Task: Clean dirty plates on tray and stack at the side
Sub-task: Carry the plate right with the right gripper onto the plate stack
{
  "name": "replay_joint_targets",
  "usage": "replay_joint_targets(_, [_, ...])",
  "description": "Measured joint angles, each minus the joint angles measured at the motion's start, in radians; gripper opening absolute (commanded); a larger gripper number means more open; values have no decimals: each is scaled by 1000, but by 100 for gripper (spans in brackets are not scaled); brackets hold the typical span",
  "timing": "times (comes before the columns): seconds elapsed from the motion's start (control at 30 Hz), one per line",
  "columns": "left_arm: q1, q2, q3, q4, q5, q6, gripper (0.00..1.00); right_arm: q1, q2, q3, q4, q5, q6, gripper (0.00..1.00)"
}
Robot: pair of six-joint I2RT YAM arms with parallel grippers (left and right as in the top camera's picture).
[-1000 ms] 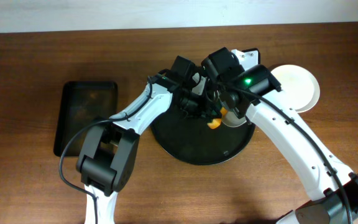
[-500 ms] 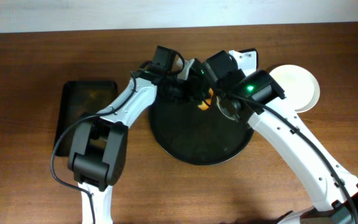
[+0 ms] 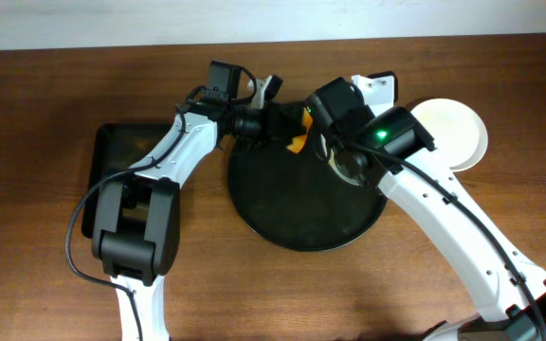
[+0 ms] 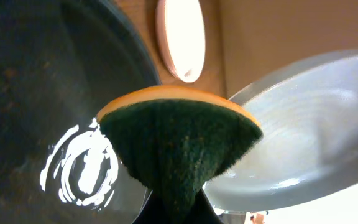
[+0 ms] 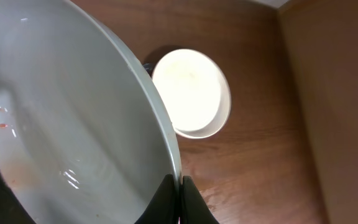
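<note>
My right gripper (image 3: 337, 144) is shut on the rim of a white plate (image 5: 73, 112) and holds it tilted over the back of the round black tray (image 3: 301, 213). Faint orange-red traces show on the plate's face in the right wrist view. In the overhead view the plate (image 3: 351, 167) is mostly hidden under my right arm. My left gripper (image 3: 281, 125) is shut on a green and orange sponge (image 4: 179, 149) at the tray's back left rim, just left of the held plate (image 4: 309, 143). A stack of white plates (image 3: 453, 133) sits on the table right of the tray.
A rectangular black tray (image 3: 126, 175) lies on the table at the left. The stacked plates also show in the left wrist view (image 4: 180, 37) and in the right wrist view (image 5: 191, 93). The bare black tray floor (image 4: 36, 93) shows a light reflection.
My left arm has drawn the sponge back and to the left, away from the held plate, to the tray's back left rim. My right arm has barely moved.
</note>
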Motion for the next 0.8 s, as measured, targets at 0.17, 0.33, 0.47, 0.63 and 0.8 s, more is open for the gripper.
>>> replay_joint_targets(0.17, [-1, 3, 6, -236, -200, 73, 0, -33, -2, 0, 4, 43, 0, 4])
replay_joint_targets(0.33, [-6, 3, 6, -278, -320, 133, 0, -5, -3, 0, -45, 171, 27, 4])
replay_joint_targets(0.47, [-7, 3, 6, -285, -351, 148, 0, 81, -5, 0, -107, 349, 112, 4])
replay_joint_targets(0.63, [-10, 3, 6, -309, -363, 160, 0, 36, -5, 0, -58, 355, 139, 4])
replay_joint_targets(0.8, [-31, 3, 6, -338, -370, 191, 0, -245, -5, 0, 111, 80, 22, 4])
